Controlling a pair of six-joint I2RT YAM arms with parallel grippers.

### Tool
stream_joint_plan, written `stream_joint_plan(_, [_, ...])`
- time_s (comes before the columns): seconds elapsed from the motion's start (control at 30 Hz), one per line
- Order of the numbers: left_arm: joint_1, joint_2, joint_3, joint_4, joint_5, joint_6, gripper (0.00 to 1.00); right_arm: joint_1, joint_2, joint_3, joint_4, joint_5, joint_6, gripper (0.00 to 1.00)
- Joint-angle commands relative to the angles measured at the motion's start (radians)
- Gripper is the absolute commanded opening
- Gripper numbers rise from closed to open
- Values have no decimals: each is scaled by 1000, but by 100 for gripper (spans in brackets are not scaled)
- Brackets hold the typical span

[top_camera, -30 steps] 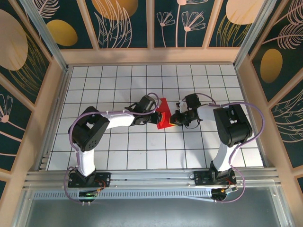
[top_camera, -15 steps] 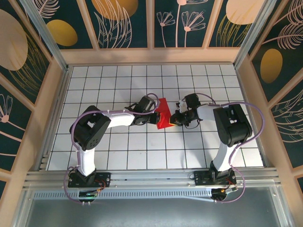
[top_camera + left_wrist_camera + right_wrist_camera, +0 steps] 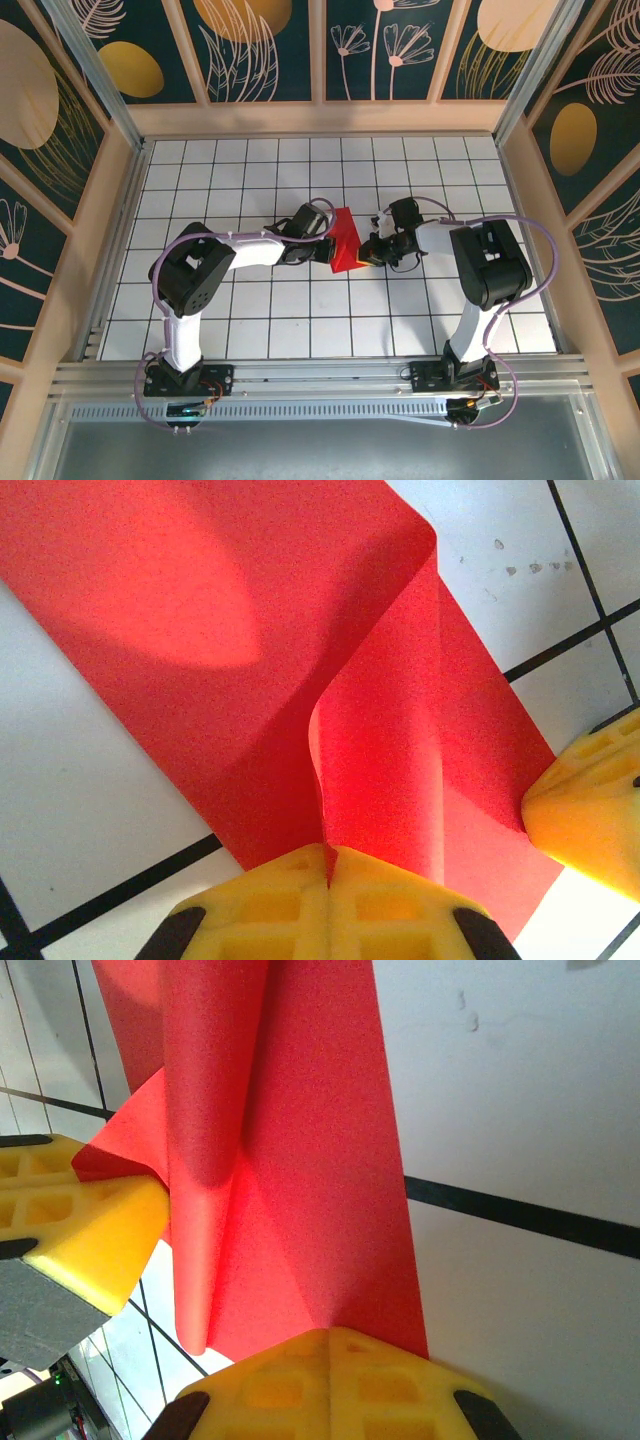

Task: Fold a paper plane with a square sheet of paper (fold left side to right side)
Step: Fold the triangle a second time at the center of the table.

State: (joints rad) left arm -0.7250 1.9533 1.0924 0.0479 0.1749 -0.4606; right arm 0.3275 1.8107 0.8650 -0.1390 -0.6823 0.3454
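- The red sheet of paper (image 3: 346, 234) lies near the middle of the white tiled table (image 3: 250, 170), between the two arms, partly folded over on itself.
- The left gripper (image 3: 328, 868) has its yellow fingers pressed together with no gap, pinching the sheet at its near edge, where a crease runs up from the seam between the fingers.
- From that pinch a flap of the sheet rises and curls over, its rounded fold reaching toward the far corner. The rest of the sheet lies flat on the table beneath it.
- The right gripper (image 3: 330, 1348) is likewise closed tight, its yellow fingers clamped on the opposite edge of the sheet.
- In the right wrist view the raised part forms a soft roll running lengthwise, casting a shadow on the flat layer beside it.
- The two grippers are near each other. Each wrist view catches a yellow finger of the other one just beside the sheet's edge.
- Seen from above, both arms reach inward and meet at the sheet, the left arm from the left and the right arm from the right.
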Motion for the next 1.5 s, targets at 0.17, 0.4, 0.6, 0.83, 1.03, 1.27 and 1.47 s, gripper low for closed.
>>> stream_joint_plan(0.17, [7, -4, 34, -1, -21, 33, 0, 13, 41, 0, -54, 35, -15, 0])
stream_joint_plan(0.4, [6, 12, 41, -19, -29, 41, 0, 15, 41, 0, -54, 35, -17, 0])
stream_joint_plan(0.6, [6, 18, 44, -20, -37, 43, 0, 15, 41, -1, -55, 35, -16, 0])
stream_joint_plan(0.83, [6, 31, 59, -20, -29, 46, 0, 15, 41, 0, -54, 33, -16, 0])
stream_joint_plan(1.03, [8, 36, 60, -28, -30, 52, 0, 15, 41, 1, -55, 34, -17, 0])
stream_joint_plan(1.27, [8, 44, 55, -31, -28, 54, 0, 17, 44, 5, -58, 33, -17, 0])
stream_joint_plan(1.47, [7, 44, 51, -38, -41, 59, 0, 17, 47, 5, -58, 34, -17, 0])
